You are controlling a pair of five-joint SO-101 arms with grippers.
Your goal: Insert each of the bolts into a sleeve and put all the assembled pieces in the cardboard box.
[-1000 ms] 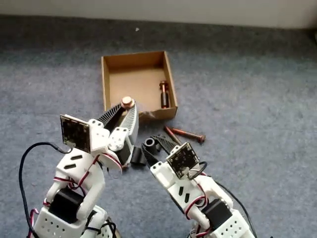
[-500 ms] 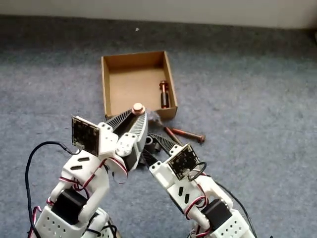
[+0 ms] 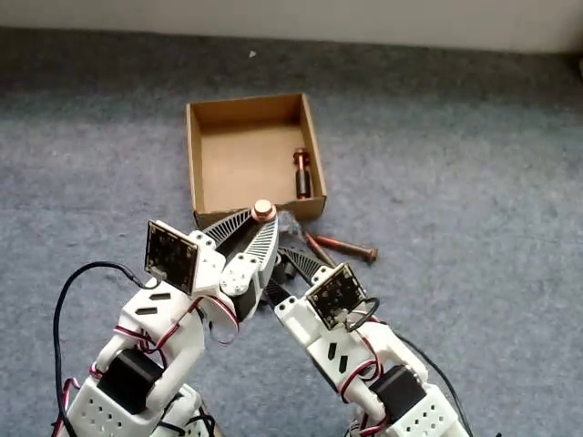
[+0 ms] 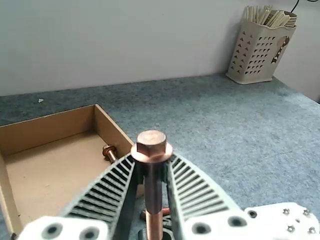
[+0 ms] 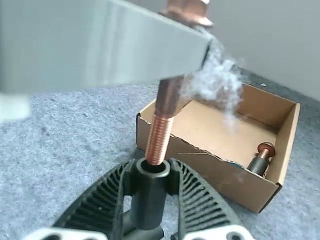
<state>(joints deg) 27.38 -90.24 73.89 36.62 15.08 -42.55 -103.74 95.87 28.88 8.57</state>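
My left gripper (image 3: 260,224) is shut on a copper bolt (image 3: 263,211), held upright with its hex head (image 4: 151,145) on top. The bolt's threaded end (image 5: 158,140) sits in the mouth of a black sleeve (image 5: 148,195). My right gripper (image 5: 150,172) is shut on that sleeve, just under the left gripper and in front of the cardboard box (image 3: 202,155). One assembled bolt and sleeve (image 3: 301,174) lies in the box by its right wall. In the high view the left gripper hides the sleeve.
Two loose bolts (image 3: 348,244) lie on the grey carpet right of the box's near corner. A perforated holder (image 4: 260,46) with sticks stands far off by the wall. Open carpet lies to the left and right of the box.
My left gripper has carried the bolt to the right and toward the right gripper, bringing it over the sleeve. The right arm has kept still.
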